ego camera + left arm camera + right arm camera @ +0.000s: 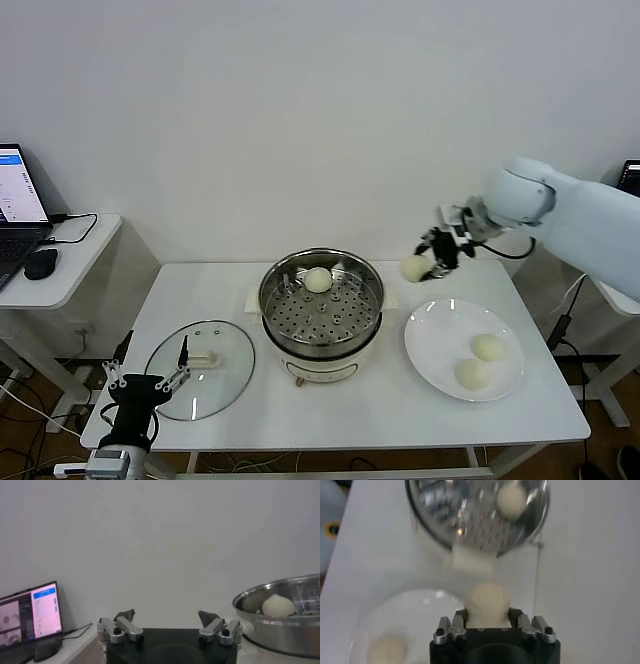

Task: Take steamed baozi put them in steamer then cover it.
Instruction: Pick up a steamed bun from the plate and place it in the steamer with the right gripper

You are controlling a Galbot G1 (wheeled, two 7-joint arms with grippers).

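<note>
The steel steamer (320, 312) stands mid-table on its cream base with one baozi (318, 280) on the perforated tray; it also shows in the right wrist view (470, 520) with that baozi (512, 500). My right gripper (425, 265) is shut on a baozi (414, 268) and holds it in the air between the steamer and the white plate (430, 345); the held baozi fills the jaws in the right wrist view (487, 602). Two baozi (488, 347) (471, 373) lie on the plate. The glass cover (200, 368) lies flat left of the steamer. My left gripper (147, 382) is open, parked by the cover.
A side table (70, 270) at the left carries a laptop (18, 205) and a mouse (40, 264). A cream steamer handle (474, 560) sticks out toward the plate. The table's front edge (340, 440) runs below the steamer.
</note>
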